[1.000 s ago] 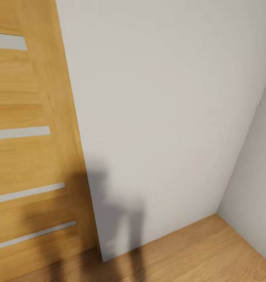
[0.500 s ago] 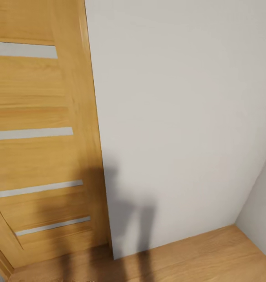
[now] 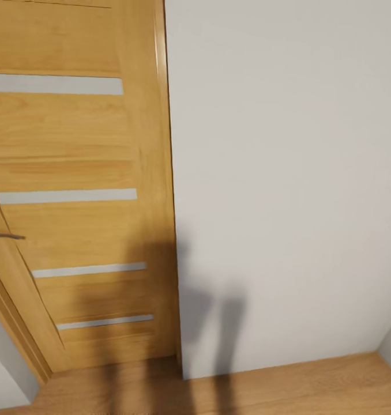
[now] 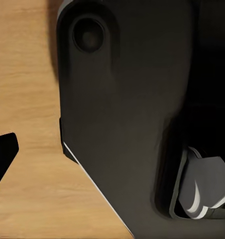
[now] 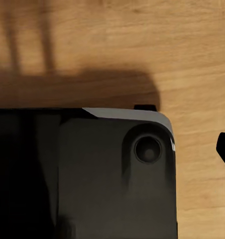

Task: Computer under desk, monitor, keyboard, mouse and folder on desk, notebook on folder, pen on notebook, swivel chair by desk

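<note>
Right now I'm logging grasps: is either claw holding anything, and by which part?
It cannot be told. The wrist views show the robot's dark base over the wooden floor, and the head view shows a door and a wall.

oak-grain wood door [image 3: 74,150], matt white wall [image 3: 288,173], wood floor [image 3: 288,386].

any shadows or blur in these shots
Head view: a soft dark shadow falls across the wooden door, the white wall and the wooden floor. Right wrist view: shadow on the floor beside the robot's dark base. Left wrist view: slightly soft close up.
</note>
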Tool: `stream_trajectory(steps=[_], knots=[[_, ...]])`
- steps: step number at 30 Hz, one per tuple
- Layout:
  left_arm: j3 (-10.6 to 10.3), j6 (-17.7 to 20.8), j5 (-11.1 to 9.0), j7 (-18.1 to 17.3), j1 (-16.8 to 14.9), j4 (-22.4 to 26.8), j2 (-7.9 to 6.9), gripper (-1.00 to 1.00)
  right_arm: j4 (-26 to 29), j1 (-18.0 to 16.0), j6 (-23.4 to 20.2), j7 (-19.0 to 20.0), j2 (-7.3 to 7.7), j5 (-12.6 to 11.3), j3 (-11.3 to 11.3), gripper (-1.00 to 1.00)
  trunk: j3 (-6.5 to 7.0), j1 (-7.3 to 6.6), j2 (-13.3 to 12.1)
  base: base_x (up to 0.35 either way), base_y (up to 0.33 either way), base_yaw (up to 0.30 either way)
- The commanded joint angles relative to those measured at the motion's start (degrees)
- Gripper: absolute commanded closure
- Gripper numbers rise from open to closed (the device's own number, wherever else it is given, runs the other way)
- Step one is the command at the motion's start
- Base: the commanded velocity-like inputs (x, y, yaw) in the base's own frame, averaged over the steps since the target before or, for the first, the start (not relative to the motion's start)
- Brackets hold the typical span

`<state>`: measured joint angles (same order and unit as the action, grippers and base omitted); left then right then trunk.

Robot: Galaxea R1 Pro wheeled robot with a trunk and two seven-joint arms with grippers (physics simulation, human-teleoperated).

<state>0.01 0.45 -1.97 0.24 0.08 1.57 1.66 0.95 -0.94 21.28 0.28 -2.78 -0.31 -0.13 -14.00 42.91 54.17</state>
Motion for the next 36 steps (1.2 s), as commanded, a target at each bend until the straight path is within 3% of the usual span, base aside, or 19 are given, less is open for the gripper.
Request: stream_trajectory(steps=[1, 11, 24, 31, 36], knots=[[0.0, 0.0, -0.3, 0.0, 0.0, 0.1, 0.01, -1.0, 0.0, 0.0, 0.4, 0.0, -0.01, 0.0, 0.0, -1.0, 0.12, -0.22, -0.4, 0.0, 0.0, 0.261], [0.0, -0.2, -4.3, 0.0, 0.0, 0.4, 0.01, -1.0, 0.1, 0.0, 1.2, -0.1, -0.03, -0.2, -0.1, -1.0, 1.92, -2.42, -4.4, 0.0, 0.0, 0.262], [0.2, -0.1, -6.2, -0.1, 0.0, 2.0, -0.3, -1.0, 0.1, 0.0, 4.0, -0.8, -0.08, -0.5, -0.3, -1.0, 4.25, -5.27, -9.6, 0.0, 0.0, 0.262], [0.5, -0.7, -9.9, -0.1, 0.0, 3.1, -0.41, -1.0, 0.1, 0.0, 4.6, -2.4, -0.18, -0.5, -0.3, -1.0, 5.51, -6.81, -12.4, 0.0, 0.0, 0.198], [0.5, -3.8, -11.5, -0.1, 0.0, 4.5, -0.49, -1.0, 0.2, 0.0, 5.3, -2.7, -0.27, -0.6, -0.4, -1.0, 6.4, -7.91, -14.4, 0.0, 0.0, 0.052]])
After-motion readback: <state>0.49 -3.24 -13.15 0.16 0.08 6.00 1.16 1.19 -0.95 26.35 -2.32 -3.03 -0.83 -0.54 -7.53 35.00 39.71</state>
